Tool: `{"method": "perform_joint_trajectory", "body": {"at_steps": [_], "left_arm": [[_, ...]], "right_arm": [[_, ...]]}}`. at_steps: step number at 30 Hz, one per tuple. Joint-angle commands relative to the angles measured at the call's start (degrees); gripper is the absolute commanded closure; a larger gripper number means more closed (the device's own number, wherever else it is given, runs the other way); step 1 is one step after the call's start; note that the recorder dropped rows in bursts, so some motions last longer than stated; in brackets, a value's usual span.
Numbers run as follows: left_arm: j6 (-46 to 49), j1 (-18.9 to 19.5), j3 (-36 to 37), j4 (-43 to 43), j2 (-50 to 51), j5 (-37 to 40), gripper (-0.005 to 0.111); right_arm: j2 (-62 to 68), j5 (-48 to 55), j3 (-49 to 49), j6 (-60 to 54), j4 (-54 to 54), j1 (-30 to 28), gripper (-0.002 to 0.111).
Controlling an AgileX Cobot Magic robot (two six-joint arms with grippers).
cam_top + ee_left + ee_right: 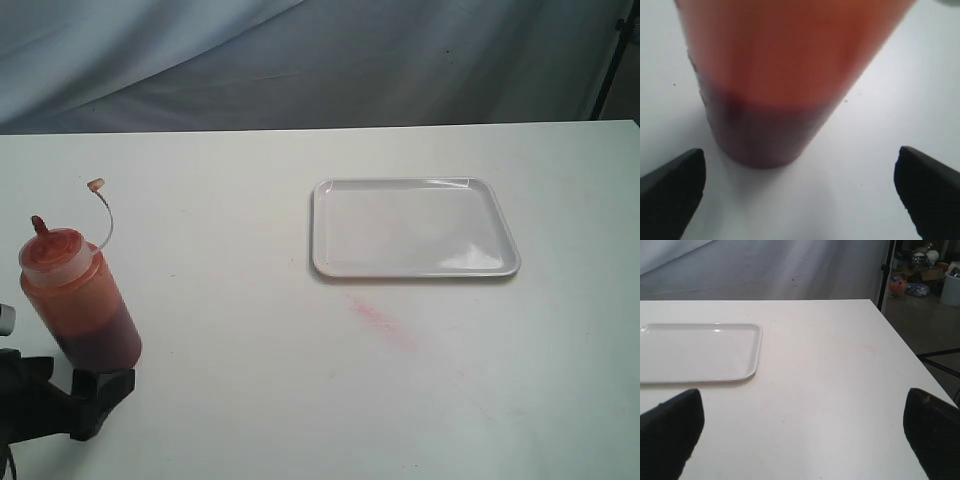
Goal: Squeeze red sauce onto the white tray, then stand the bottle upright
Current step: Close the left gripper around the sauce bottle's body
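While my exterior feed shows one upright bottle [80, 300] and one white tray [415, 228], the wrist feeds show me the left gripper [800, 180] and right gripper [802, 415] gaping wide, gripping nothing.

Only tall obstacle is the bottle [78, 295], upright far left w/ its tethered cap [96, 184] arcing up behind it. The left gripper [800, 175] has jaws spread wider than the bottle base, which sits just ahead of the gap. Wide open surface [250, 380] between the bottle and the white tray [415, 228] – just a flat pink smear [385, 325]. The right gripper [800, 425] is spread wide too, w/ open surface ahead.
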Motion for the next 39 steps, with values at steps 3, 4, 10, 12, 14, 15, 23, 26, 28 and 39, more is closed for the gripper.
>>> {"method": "perform_joint_trajectory", "body": {"at_steps": [3, 4, 10, 12, 14, 15, 23, 26, 28, 39], "left_arm": [[3.7, -0.4, -0.6, -2.7, 4.3, -4.7, 0.012], [4.1, -0.4, -1.0, -2.7, 5.0, -5.3, 0.012], [8.0, -0.4, -3.9, -2.7, 9.9, -5.3, 0.012], [8.1, -0.4, -4.5, -2.7, 11.3, -5.3, 0.012], [8.9, -0.4, -5.2, -2.7, 12.5, -5.4, 0.012], [9.4, -0.4, -5.4, -2.9, 13.0, -5.7, 0.012], [12.1, -0.4, -6.3, -6.4, 13.9, -8.6, 0.018], [15.0, -0.4, -6.3, -9.3, 13.9, -8.3, 0.029], [15.8, -0.4, -6.3, -10.0, 13.9, -8.4, 0.033], [17.1, -0.4, -6.3, -10.0, 13.9, -8.7, 0.033]], "right_arm": [[-0.1, -0.5, 0.2, 0.2, -0.5, -0.4, 0.003], [-0.1, -0.5, 0.2, 0.2, -0.5, -0.4, 0.003], [-0.1, -0.5, 0.2, 0.2, -0.5, -0.4, 0.003], [-0.1, -0.5, 0.2, 0.2, -0.5, -0.4, 0.003], [-0.1, -0.5, 0.2, 0.2, -0.5, -0.4, 0.003], [-0.1, -0.5, 0.2, 0.2, -0.5, -0.4, 0.003], [-0.1, -0.5, 0.2, 0.2, -0.5, -0.4, 0.003], [-0.1, -0.5, 0.2, 0.2, -0.5, -0.4, 0.003], [-0.1, -0.5, 0.2, 0.2, -0.5, -0.4, 0.003], [-0.1, -0.5, 0.2, 0.2, -0.5, -0.4, 0.003]]}}
